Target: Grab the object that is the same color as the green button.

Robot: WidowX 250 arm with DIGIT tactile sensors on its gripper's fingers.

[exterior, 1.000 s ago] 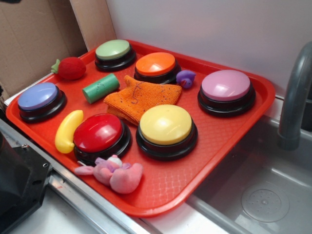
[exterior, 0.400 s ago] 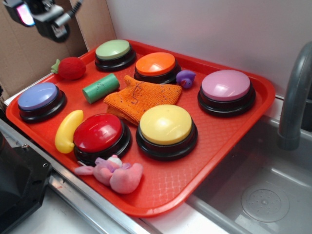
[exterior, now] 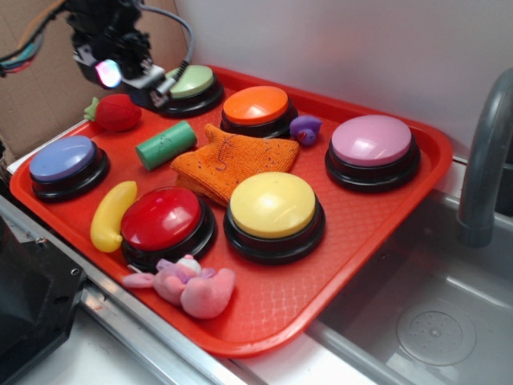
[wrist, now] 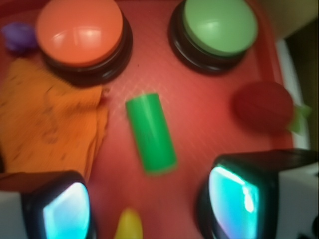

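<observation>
The small green cylinder (exterior: 165, 144) lies on its side on the red tray (exterior: 361, 216), left of the orange cloth; the wrist view shows it (wrist: 151, 133) just ahead of the fingertips. The pale green domed button (exterior: 189, 84) sits at the tray's back left, also in the wrist view (wrist: 219, 27). My gripper (exterior: 120, 68) hangs in the air above the tray's back-left corner, up and left of the cylinder. Its jaws stand wide open with nothing between them (wrist: 149, 206).
Orange (exterior: 256, 107), pink (exterior: 372, 144), yellow (exterior: 272, 208), red (exterior: 163, 220) and blue-lavender (exterior: 64, 160) buttons stand on the tray. So do a strawberry toy (exterior: 116, 112), a banana (exterior: 111, 215), an orange cloth (exterior: 232, 160), a purple toy (exterior: 305, 128) and a pink plush (exterior: 192, 285). A sink and faucet (exterior: 485, 160) lie at the right.
My gripper came into view at the upper left and moved right and down toward the green button and cylinder. Nothing on the tray has moved.
</observation>
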